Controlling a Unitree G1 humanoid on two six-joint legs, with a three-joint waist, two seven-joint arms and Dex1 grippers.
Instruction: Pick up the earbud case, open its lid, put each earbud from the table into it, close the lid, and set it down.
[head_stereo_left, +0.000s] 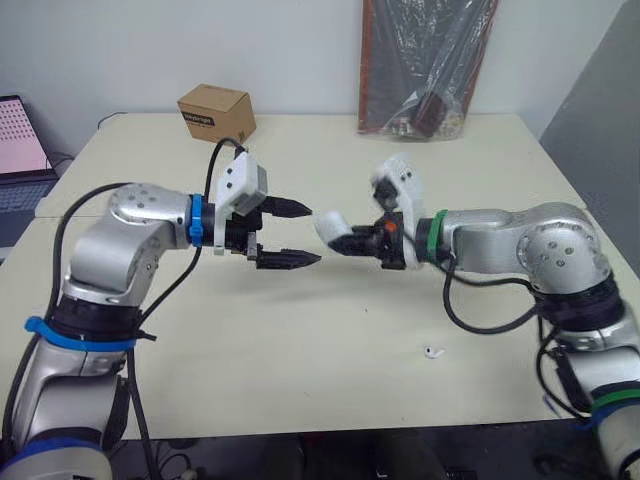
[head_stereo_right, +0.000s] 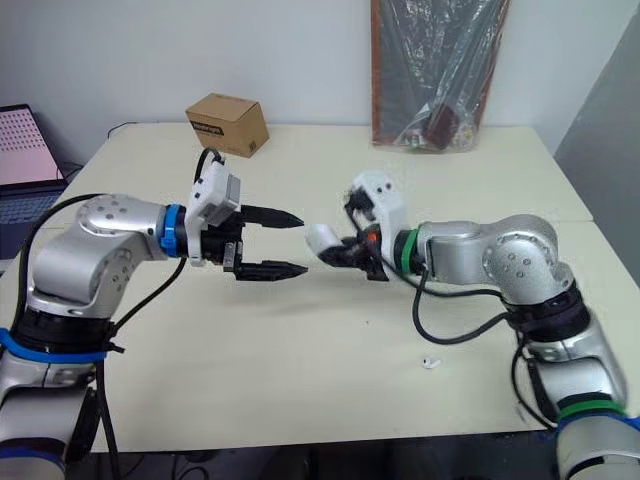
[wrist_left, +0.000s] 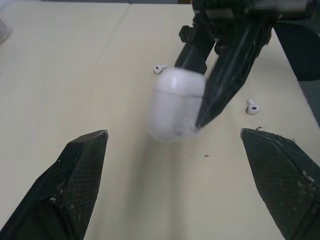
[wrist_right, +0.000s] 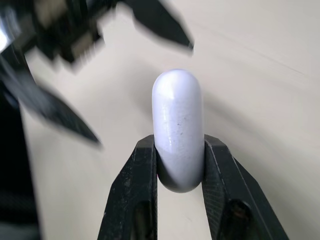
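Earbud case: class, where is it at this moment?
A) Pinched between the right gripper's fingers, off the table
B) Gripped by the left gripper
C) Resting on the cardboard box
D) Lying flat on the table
A: the right wrist view shows the white earbud case clamped in the right gripper, while the left gripper is open and not touching it.

My right gripper (wrist_right: 179, 145) has black fingers with cross-hatched pads; the earbud case (wrist_right: 177, 110) is glossy white, faintly speckled. The earbud (head_stereo_left: 432, 352) is white, the table (head_stereo_left: 300, 340) cream, the cardboard box (head_stereo_left: 216, 111) brown.
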